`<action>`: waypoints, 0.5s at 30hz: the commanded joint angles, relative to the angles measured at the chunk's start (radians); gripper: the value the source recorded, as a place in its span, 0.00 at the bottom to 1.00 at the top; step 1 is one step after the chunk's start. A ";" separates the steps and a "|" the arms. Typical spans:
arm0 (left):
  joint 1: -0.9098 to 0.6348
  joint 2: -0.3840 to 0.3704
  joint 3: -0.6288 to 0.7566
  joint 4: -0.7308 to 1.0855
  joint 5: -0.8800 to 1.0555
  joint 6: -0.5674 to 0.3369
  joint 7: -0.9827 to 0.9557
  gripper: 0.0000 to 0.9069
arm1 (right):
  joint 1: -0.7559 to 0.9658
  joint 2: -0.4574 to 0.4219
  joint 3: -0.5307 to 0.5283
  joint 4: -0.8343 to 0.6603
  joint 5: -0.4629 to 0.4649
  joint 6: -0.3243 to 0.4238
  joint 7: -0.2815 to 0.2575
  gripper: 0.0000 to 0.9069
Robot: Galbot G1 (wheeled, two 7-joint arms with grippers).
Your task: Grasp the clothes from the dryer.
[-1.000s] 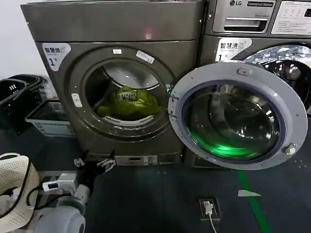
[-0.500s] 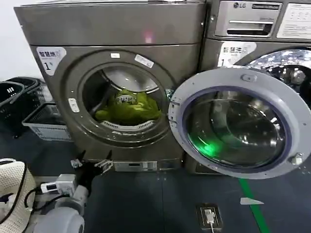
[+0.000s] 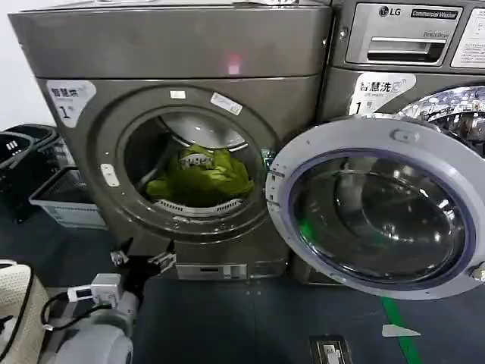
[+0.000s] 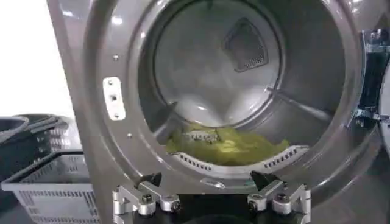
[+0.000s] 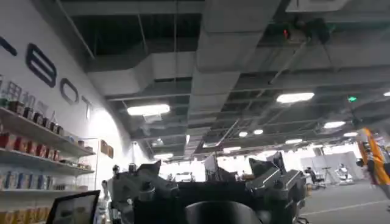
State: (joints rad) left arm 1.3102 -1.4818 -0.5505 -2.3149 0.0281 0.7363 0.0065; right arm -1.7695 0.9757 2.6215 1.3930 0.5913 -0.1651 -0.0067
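Note:
The dryer [image 3: 174,53] is the dark bronze-grey machine with a white "1" label, and its round door [image 3: 379,125] is swung open to the right. The clothes [image 3: 201,178] lie as a yellow-green bundle on the drum floor, just behind the porthole's lower lip. My left gripper [image 3: 145,250] hangs open low in front of the dryer, below and left of the porthole, apart from the clothes. In the left wrist view the clothes [image 4: 222,143] sit beyond the open left gripper [image 4: 206,178]. My right gripper [image 5: 204,160] is open, holds nothing and faces the ceiling.
A grey slatted basket [image 3: 64,201] and a black basket [image 3: 19,152] stand on the floor left of the dryer. The LG machine [image 3: 402,38] stands to the right, behind the open door. A green floor line [image 3: 394,311] and a floor socket [image 3: 330,350] lie at front right.
The dryer has grown larger in the head view and the door has shifted right. The green glow on the door glass has faded. The left gripper stays open below the porthole.

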 commanded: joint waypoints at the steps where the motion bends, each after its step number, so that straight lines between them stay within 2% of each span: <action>1: 0.000 0.001 0.002 0.000 -0.001 0.049 0.005 1.00 | 0.001 0.001 -0.001 0.003 0.000 0.000 0.000 1.00; 15: -0.002 0.012 0.005 0.006 -0.003 0.049 0.022 1.00 | 0.005 -0.002 -0.010 0.009 -0.001 -0.001 0.001 1.00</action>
State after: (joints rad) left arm 1.3059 -1.4737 -0.5455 -2.3079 0.0259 0.7363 0.0169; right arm -1.7641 0.9727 2.6118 1.4002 0.5911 -0.1665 -0.0057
